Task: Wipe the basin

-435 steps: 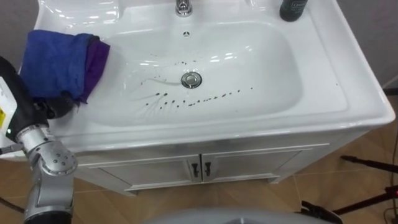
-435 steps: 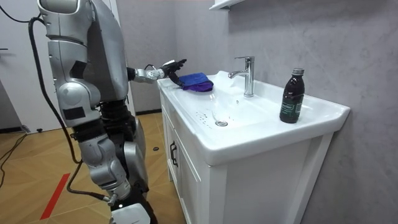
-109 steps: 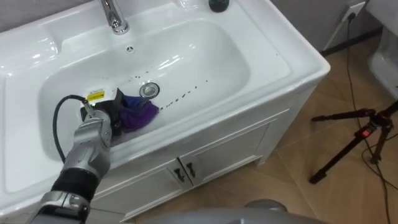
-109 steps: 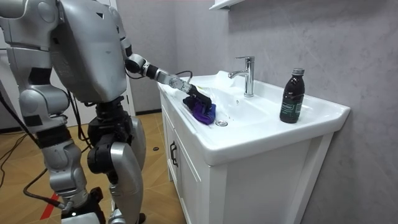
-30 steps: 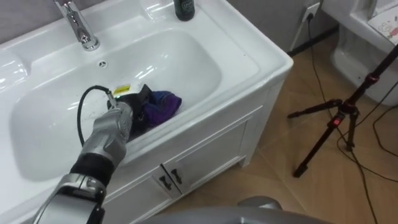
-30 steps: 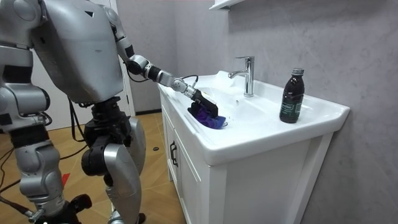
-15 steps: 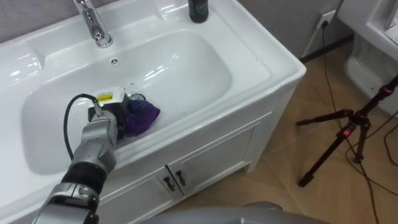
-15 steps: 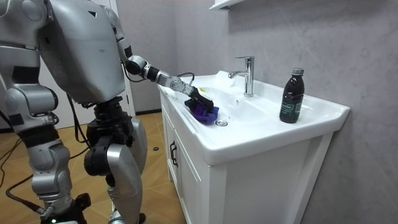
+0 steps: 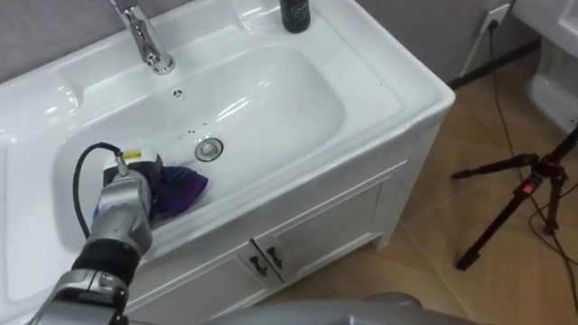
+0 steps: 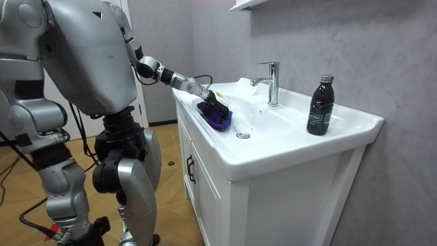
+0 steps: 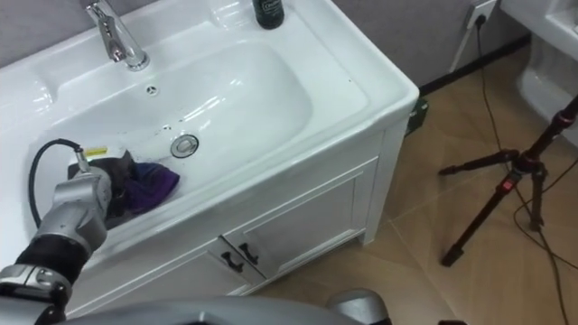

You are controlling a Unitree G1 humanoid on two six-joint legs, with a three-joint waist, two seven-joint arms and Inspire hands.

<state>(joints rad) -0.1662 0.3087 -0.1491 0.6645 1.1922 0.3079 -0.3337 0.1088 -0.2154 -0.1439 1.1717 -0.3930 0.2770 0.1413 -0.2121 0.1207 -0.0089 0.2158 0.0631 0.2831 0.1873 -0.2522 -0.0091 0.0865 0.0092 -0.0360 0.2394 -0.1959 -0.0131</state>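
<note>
The left hand [image 9: 143, 176] rests on a bunched purple cloth [image 9: 185, 188] on the floor of the white basin [image 9: 379, 86]. Compared with a second ago, hand and cloth have drawn back from the drain [image 9: 209, 149] towards the basin's left side. The drain now lies uncovered just right of the cloth. The dark specks that were spread across the bowl earlier are mostly gone; a few remain near the drain. Whether the hand grips the cloth or only presses on it cannot be told.

In the room view the robot stands at the left end of the cabinet [image 9: 316, 226], with its left arm stretched out over the front rim into the bowl. A chrome tap [image 9: 149, 41] rises from the back ledge, well apart from the hand. A dark bottle [image 9: 295, 13] stands on the back ledge to the right, far from the cloth. A black cable loops from the wrist above the bowl.

The right half of the bowl lies bare between the drain and the right wall. The front rim runs close beside the hand. On the wooden floor [image 9: 433, 289] to the right stands a black tripod [image 9: 519, 194], apart from the cabinet.
</note>
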